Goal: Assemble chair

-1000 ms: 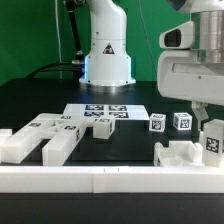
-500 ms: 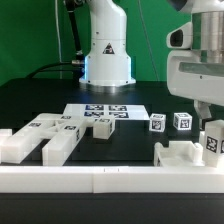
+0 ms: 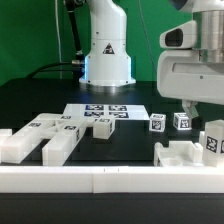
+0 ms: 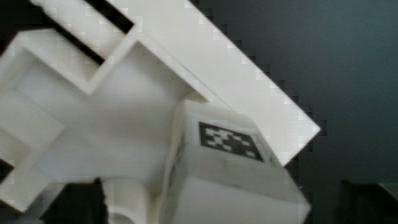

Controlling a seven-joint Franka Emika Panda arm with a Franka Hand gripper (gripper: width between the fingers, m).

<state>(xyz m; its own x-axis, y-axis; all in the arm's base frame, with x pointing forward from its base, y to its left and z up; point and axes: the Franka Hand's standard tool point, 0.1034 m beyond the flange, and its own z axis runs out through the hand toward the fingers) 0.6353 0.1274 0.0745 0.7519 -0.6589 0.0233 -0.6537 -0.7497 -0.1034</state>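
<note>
The chair lies in loose white parts on the black table (image 3: pixel 40 100). Straight below the gripper (image 3: pixel 207 110), an upright block (image 3: pixel 213 140) stands at one end of the slotted piece (image 3: pixel 178 155), with a black-and-white square tag on its face. The wrist view shows that block (image 4: pixel 222 165) close up: its tag is a pattern of small black squares with no letters, and the angled walls of the slotted piece (image 4: pixel 89 100) lie behind it.

Only one finger (image 3: pixel 190 107) shows. It hangs above and beside the block with a dark gap between them; the other finger is past the picture's edge. The jaws stand apart and grip nothing.

Just beyond that finger sit two small cubes (image 3: pixel 181 121), both tagged, the farther one (image 3: pixel 157 122) toward the exterior view's left. Well away from the fingers on that same side lie three tagged blocks (image 3: pixel 60 138).

The marker board (image 3: pixel 100 112) lies flat behind them, and a long border rail (image 3: pixel 100 182) runs along the front. The arm's base (image 3: pixel 108 65) carries a warning triangle (image 3: pixel 108 49); any print there is too small to read.
</note>
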